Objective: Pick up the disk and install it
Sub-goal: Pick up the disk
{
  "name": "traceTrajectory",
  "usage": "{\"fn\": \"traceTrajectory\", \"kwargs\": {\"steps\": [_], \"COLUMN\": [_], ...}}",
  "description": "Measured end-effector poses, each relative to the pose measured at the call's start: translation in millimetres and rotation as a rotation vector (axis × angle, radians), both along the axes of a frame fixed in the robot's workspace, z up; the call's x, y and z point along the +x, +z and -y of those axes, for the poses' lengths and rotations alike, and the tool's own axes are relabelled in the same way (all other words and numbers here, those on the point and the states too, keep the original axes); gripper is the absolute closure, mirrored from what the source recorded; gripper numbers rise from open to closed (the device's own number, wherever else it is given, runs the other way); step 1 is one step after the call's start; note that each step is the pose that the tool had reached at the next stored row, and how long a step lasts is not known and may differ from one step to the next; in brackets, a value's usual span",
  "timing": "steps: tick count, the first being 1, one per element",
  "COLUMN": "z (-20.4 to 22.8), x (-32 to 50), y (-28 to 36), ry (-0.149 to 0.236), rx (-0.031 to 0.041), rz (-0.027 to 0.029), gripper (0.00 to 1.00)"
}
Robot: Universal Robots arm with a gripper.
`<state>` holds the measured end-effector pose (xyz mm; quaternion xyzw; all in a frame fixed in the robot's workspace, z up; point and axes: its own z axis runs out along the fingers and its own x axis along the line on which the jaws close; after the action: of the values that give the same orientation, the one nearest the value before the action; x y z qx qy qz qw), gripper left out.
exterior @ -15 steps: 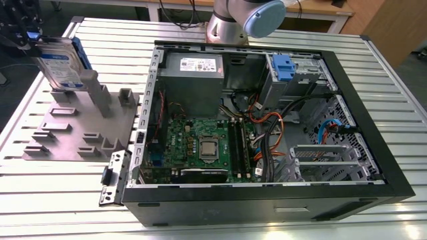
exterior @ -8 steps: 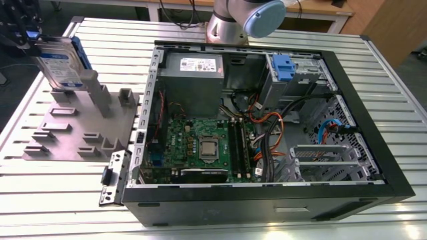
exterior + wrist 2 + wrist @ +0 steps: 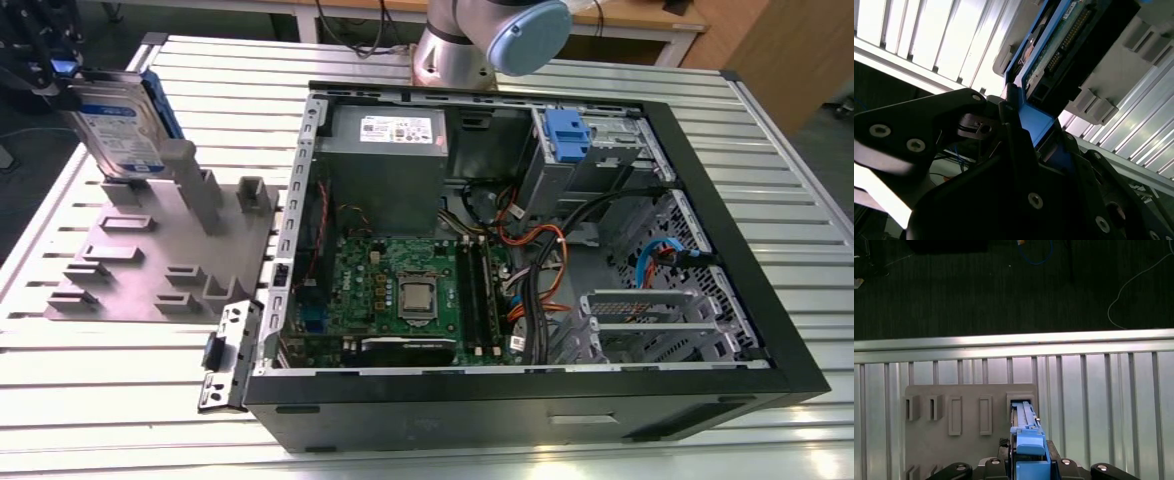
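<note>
Disk pickup under way; installation not yet done.
At the exterior view's left, gripper (image 3: 64, 80) fingers clamp the upright disk (image 3: 123, 130) by its blue carrier, its lower end at the grey fixture (image 3: 134, 265). To the right, the open case (image 3: 534, 412) has yet to receive it.

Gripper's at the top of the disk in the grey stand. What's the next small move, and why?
Probably lift the disk a little, straight along its length. In the first wrist view the gripper straddles the disk's blue top end, while its lower end sits in a slot of the grey fixture. Any sideways pull would likely jam it.
</note>
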<state>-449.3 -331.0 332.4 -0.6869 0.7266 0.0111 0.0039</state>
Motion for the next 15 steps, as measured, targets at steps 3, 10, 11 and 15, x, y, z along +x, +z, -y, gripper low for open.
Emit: {"fn": "traceTrajectory", "kwargs": {"steps": [3,10,11,15], "z": [0.0,0.0,0.0,0.0], "x": [0.0,0.0,0.0,0.0], "y": [0.6,2.1,2.2,2.8], "ry": [0.000,0.000,0.000,0.000], "rx": [0.0000,0.0000,0.0000,0.0000], "rz": [0.0000,0.0000,0.0000,0.0000], "gripper": [0.63,0.63,0.63,0.63]}}
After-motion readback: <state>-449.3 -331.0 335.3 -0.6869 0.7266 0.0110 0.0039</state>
